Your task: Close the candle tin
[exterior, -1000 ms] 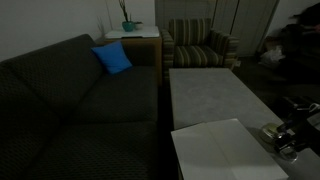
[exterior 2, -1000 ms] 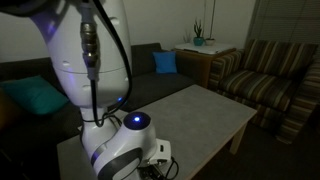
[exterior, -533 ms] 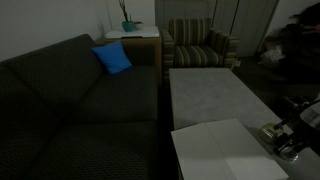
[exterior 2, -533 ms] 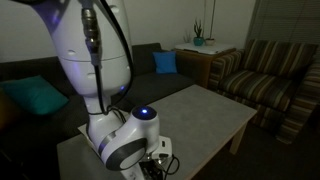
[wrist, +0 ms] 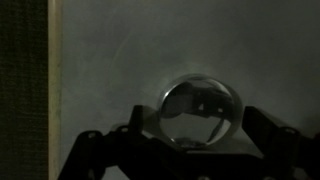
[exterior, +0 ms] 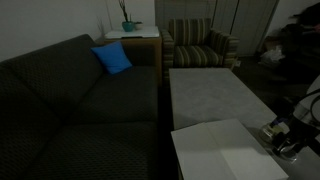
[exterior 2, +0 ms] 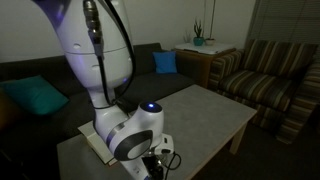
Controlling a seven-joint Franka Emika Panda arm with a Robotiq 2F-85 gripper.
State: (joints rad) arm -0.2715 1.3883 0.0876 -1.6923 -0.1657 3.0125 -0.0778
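Two things to mind with the gripper (wrist: 195, 125) spread wide astride the candle tin (wrist: 200, 100), sitting on the grey table (wrist: 120, 60) just beneath: keep centred over the round top, then close the fingers evenly to avoid a crooked closure or a skid.

Dim living room
A dark sofa (exterior: 80, 100) with a blue cushion (exterior: 112, 58) is set beside the tabletop (exterior: 210, 95); a striped armchair (exterior: 200, 45) is placed beyond.
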